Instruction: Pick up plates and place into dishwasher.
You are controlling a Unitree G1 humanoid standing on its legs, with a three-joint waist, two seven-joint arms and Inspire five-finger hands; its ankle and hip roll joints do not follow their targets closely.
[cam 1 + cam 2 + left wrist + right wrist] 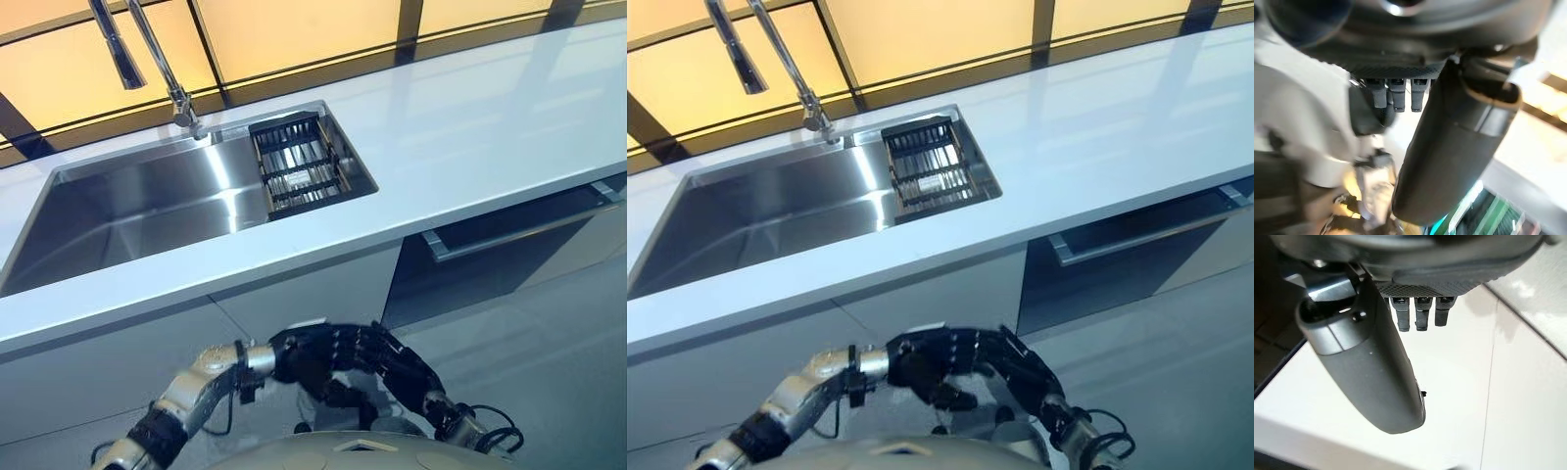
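I see no plate on the white countertop (470, 127) or in the steel sink (147, 211). The dishwasher (509, 233) is a dark front under the counter at the right, its top edge standing slightly ajar. My left hand (306, 354) and right hand (407, 370) hang low in front of the white cabinet, close to each other, fingertips nearly meeting. Both hold nothing. In the left wrist view the thumb (1459, 147) sticks out with relaxed fingers (1398, 95) beside it. The right wrist view shows the same pose, thumb (1371, 367) over bare white cabinet.
A black dish rack (299, 164) sits in the sink's right end, with nothing in it. A tall chrome faucet (157, 59) rises behind the sink. White cabinet doors (294, 294) stand left of the dishwasher, with grey floor (549, 372) in front.
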